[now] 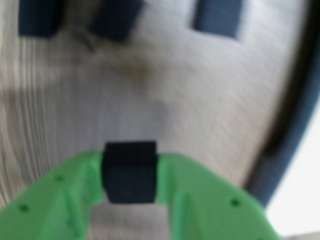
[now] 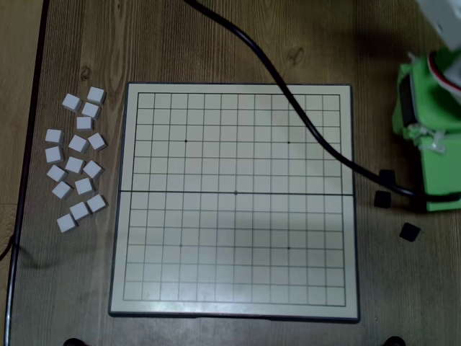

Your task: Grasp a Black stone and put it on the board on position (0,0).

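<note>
Green plastic fingers [image 1: 75,190] of the gripper [image 1: 130,175] were pinched onto the Black stone [image 1: 130,172] in the wrist view — one finger pressed against each side of the block, which sat between the tips above the wooden table [image 1: 60,115]. That view was blurred; three more dark blocks [image 1: 218,17] showed along its top edge, lying on the wood, and a dark curved band ran down the right side.

From overhead, the board [image 2: 238,288] lay in the middle of the table, its grid bare of pieces. Position (0,0) [image 2: 235,192] — the dot on the middle seam — was uncovered. The green arm [image 2: 432,144] stood off the board's right edge, well apart from that dot, and the held stone could not be made out in this view. Three black blocks [image 2: 410,231] lay on the wood beside the arm. A black cable [image 2: 302,115] ran across the board's upper right part toward the arm. White blocks [image 2: 76,144] were scattered left of the board.
</note>
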Controlling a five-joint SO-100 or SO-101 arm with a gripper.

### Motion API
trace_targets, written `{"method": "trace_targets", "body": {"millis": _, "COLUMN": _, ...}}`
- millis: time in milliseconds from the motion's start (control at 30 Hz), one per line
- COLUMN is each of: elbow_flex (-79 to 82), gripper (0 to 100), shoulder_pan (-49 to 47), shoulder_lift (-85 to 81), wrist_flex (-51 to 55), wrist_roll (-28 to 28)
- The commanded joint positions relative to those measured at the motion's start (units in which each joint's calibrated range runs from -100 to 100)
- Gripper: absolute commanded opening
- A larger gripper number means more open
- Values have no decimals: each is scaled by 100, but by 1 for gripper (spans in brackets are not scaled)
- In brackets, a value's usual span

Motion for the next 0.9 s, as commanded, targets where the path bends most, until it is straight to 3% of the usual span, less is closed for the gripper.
{"method": "trace_targets", "body": {"millis": 0, "elbow_flex": -541, "gripper": 6, "shoulder_pan": 286, "shoulder_lift": -1176, "wrist_flex": 315, "wrist_roll": 98}}
{"method": "trace_targets", "body": {"millis": 867, "elbow_flex": 135, "gripper": 6, "shoulder_pan": 3226, "shoulder_lift": -2964, "wrist_flex": 571, "wrist_roll": 1621}}
